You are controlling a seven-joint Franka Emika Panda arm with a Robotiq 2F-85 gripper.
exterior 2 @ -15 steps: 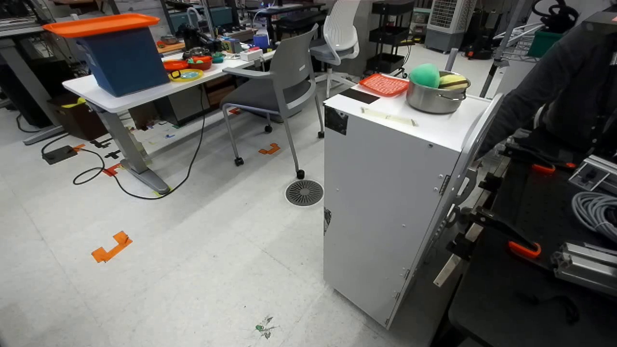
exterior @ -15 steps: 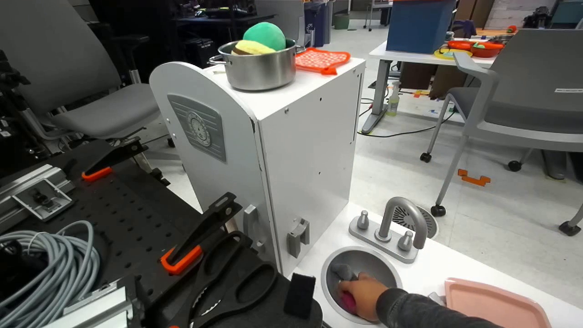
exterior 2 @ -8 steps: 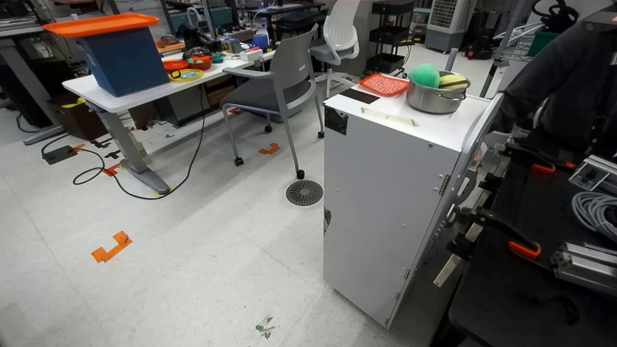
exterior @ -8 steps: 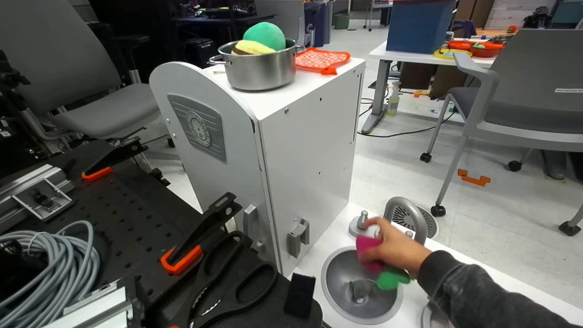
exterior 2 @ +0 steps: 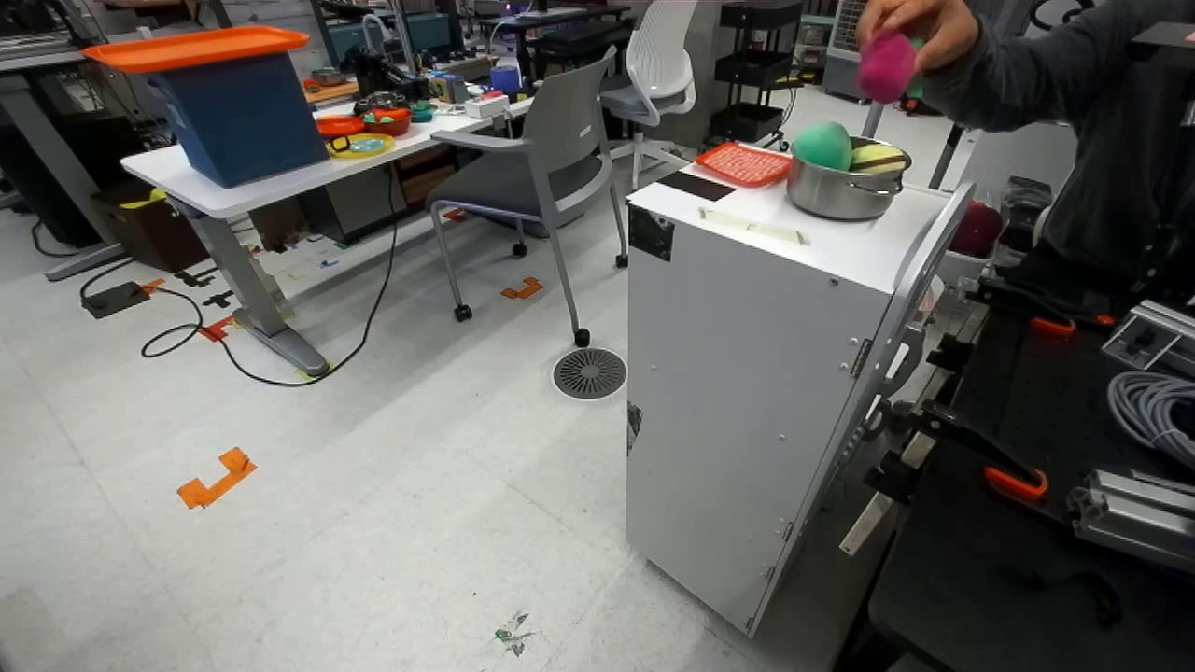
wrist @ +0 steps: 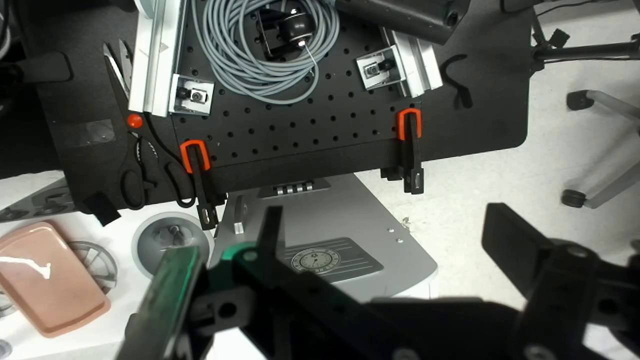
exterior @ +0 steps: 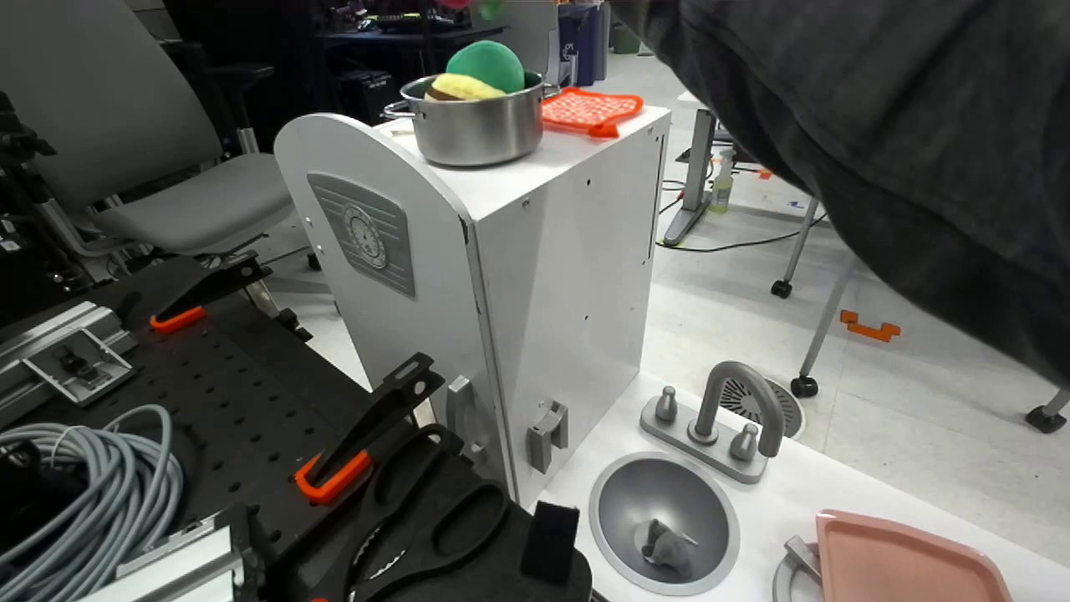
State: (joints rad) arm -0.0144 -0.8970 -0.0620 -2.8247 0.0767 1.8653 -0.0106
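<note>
One pink toy [exterior 2: 887, 67] plus half-hidden green thing [exterior 2: 916, 84], gripped in person's hand [exterior 2: 938, 33] above, apart from, pot [exterior 2: 840, 198]. In pot: green ball [exterior 2: 822, 146], yellow toy [exterior 2: 876, 157]. Under pot: white cabinet [exterior 2: 747, 373]; beside pot: red-orange mat [exterior 2: 744, 164]. Farther off: sink [exterior: 631, 489] with grey item [exterior: 669, 549]. Wrist view: gripper [wrist: 386, 229], jaws spread wide.

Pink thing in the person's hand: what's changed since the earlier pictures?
The hand has carried the pink thing up from the sink to higher than the pot, with a green thing alongside it. Neither looks released. A grey item remains in the sink. The pot, red mat and faucet stayed put.
</note>
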